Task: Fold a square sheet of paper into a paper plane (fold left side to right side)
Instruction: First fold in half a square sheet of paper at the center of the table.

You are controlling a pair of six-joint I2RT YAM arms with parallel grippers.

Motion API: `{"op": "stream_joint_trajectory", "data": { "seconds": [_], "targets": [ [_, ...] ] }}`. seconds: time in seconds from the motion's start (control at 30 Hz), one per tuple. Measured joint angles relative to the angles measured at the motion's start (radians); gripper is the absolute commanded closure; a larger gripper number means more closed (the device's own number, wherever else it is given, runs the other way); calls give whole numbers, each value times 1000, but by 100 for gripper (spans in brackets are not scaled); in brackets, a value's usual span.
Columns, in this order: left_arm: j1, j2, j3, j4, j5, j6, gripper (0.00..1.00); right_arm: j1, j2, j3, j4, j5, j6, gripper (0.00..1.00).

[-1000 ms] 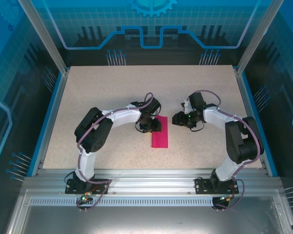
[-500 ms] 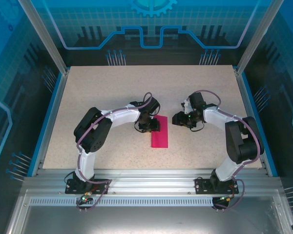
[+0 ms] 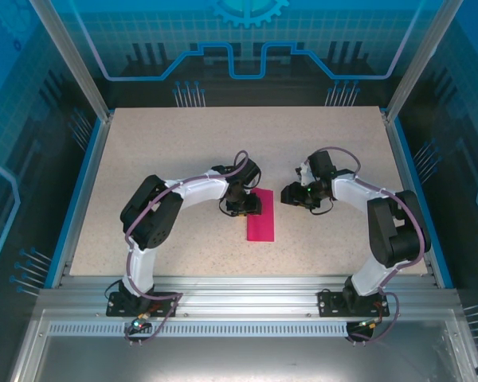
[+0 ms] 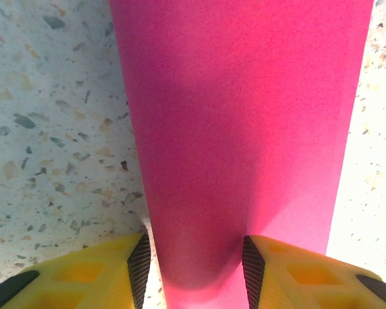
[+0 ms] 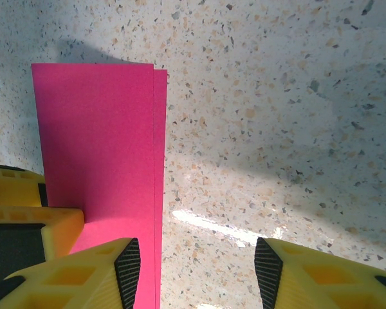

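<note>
Nothing moved, left claw [image 4: 194, 259] spread astride paper [image 4: 238, 116]

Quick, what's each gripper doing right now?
Left gripper: open, straddling the folded edge of the pink paper.
Right gripper: open, holding nothing.

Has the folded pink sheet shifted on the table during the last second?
No. In the top view the folded pink sheet keeps the same spot and angle against the table's near edge.

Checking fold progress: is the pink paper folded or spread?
Folded: the paper is a narrow rectangle with two edges stacked along one side.
</note>
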Motion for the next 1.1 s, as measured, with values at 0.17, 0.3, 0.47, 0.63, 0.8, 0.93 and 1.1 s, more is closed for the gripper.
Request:
{"op": "stream_joint_trajectory", "data": {
  "seconds": [0.17, 0.3, 0.47, 0.63, 0.8, 0.93, 1.1],
  "targets": [
    [0, 0, 0, 1, 3, 0, 52, 0, 0, 0, 0, 0, 0, 46],
    [-1, 0, 0, 1, 4, 1, 52, 0, 0, 0, 0, 0, 0, 46],
    [-2, 0, 0, 1, 5, 12, 51, 0, 0, 0, 0, 0, 0, 46],
    [-3, 0, 0, 1, 7, 19, 50, 0, 0, 0, 0, 0, 0, 46],
    [-5, 0, 1, 1, 7, 19, 50, 0, 0, 0, 0, 0, 0, 46],
    [-6, 1, 2, 1, 7, 18, 50, 0, 0, 0, 0, 0, 0, 46],
    [-11, 3, 7, 0, 7, 17, 50, 0, 0, 0, 0, 0, 0, 46]
  ]
}}
